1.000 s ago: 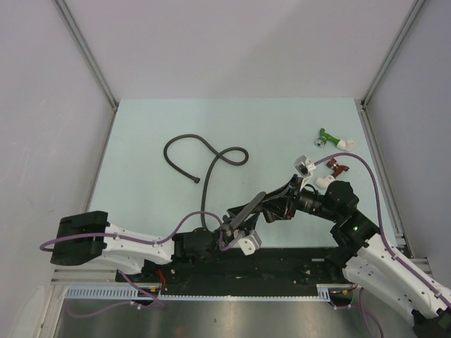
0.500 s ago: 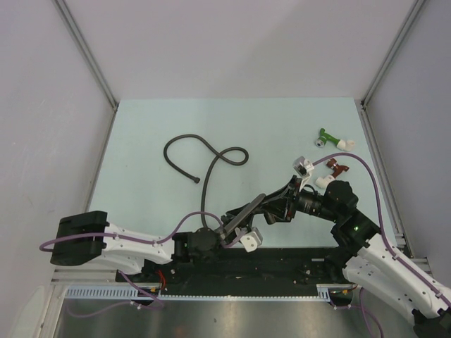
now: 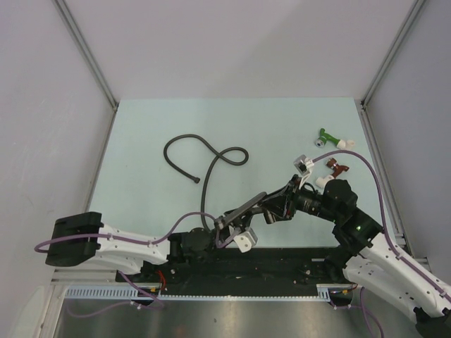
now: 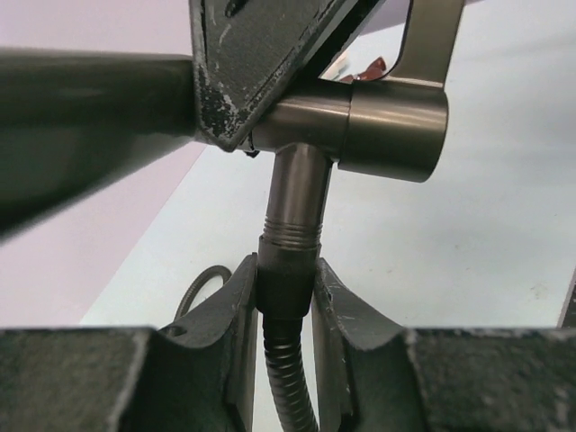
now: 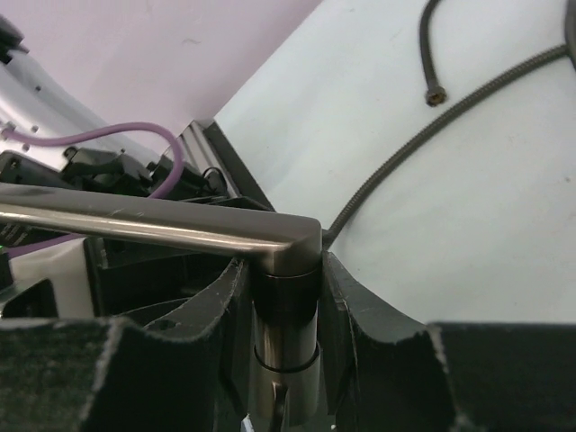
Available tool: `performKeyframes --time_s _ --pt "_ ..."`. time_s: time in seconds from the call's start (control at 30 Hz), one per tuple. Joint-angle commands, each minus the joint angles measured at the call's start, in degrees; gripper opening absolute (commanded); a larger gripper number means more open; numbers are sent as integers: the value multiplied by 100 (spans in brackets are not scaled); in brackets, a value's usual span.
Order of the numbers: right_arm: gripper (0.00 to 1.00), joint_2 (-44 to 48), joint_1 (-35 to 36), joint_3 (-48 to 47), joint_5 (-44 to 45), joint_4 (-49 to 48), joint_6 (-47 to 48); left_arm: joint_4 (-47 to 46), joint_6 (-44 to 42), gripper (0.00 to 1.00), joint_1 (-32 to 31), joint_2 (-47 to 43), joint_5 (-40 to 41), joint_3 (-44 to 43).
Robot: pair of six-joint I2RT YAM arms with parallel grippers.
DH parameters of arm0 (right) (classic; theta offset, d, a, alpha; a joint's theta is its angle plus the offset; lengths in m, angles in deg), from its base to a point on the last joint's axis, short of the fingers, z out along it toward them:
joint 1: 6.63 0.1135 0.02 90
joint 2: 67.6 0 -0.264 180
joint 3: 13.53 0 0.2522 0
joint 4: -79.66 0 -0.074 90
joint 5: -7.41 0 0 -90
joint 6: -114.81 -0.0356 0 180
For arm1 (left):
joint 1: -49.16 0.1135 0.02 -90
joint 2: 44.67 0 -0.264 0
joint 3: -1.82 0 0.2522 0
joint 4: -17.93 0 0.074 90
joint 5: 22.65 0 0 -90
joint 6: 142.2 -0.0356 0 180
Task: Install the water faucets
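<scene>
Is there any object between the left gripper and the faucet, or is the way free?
Nothing visible stands between them. The left gripper is closed on the end of the hose, and that end meets the threaded stub of the faucet directly. The right gripper grips the faucet body.

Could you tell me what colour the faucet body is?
The faucet is dark grey-brown metal, clearest in the left wrist view.
</scene>
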Motion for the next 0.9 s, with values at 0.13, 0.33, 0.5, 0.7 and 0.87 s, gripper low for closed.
performKeyframes --time_s 0.13,0.33,0.5,0.7,0.87 --pt "0 -41 -63 -983 1748 1137 -470 -321 650 0 118 -678 -194 241" --pt "17 -50 -46 -1027 1555 1023 -410 -190 905 0 241 -854 -563 294" --pt "50 73 -63 -1325 1213 1057 397 241 1546 0 653 -1232 -1362 373" --pt "70 388 -151 -1782 808 1444 2164 733 2223 0 1216 -1794 -2469 514" --pt "81 653 -212 -1809 80 1715 3691 979 2636 0 1533 -2233 -3182 575"
